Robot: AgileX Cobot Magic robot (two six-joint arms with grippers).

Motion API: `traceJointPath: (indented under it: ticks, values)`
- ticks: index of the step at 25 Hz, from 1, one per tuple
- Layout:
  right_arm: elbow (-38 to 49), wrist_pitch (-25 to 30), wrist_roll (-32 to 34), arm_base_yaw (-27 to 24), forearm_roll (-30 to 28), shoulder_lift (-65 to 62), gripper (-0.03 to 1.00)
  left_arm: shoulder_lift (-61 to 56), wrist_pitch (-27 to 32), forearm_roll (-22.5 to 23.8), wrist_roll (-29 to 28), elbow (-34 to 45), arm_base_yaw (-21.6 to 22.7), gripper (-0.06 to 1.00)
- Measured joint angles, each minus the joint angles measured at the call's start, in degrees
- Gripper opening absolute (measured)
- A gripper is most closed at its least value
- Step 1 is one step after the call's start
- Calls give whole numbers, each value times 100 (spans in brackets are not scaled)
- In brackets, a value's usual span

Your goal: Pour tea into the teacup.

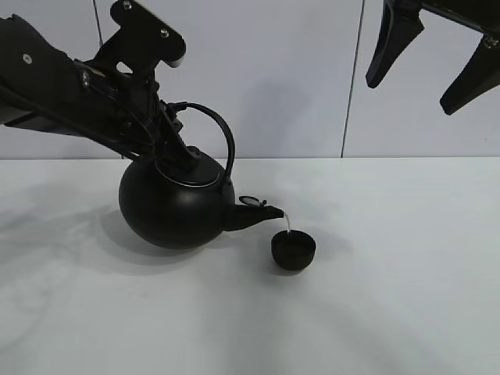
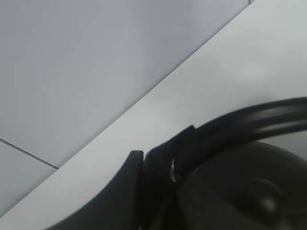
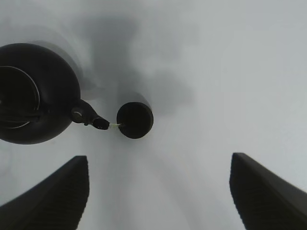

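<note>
Teacup (image 1: 294,250): tiny, round, handleless, matte black, bowl-shaped. Stands upright on the white desk (image 1: 406,297), near the middle, just right of the kettle (image 1: 172,207) and just under its spout tip. A thin pale stream (image 1: 287,223) falls from the spout (image 1: 254,213) into the cup.

Kettle: large, round, black, arched handle (image 1: 223,133), tilted toward the cup.

Left tool (image 2: 144,165): clamped tight on the kettle's handle, above the body.

Right tool (image 1: 433,58): fingers spread wide, holding nothing, raised high at the upper right, well apart from the cup.

Open room: bare desk to the right of and in front of the cup; the desk's far edge meets a pale panelled wall (image 1: 297,70).

Markings: no readable writing on cup or kettle.
</note>
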Motion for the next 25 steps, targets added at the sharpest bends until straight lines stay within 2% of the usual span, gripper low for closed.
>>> traceJointPath:
  ticks: [11,25]
  values:
    - [0,-5,0,0,3,0,56,0,198,21,-1441,0,0,10]
    - [0,-41,0,0,7,0,56,-244,96,33,-1973,184,12,10]
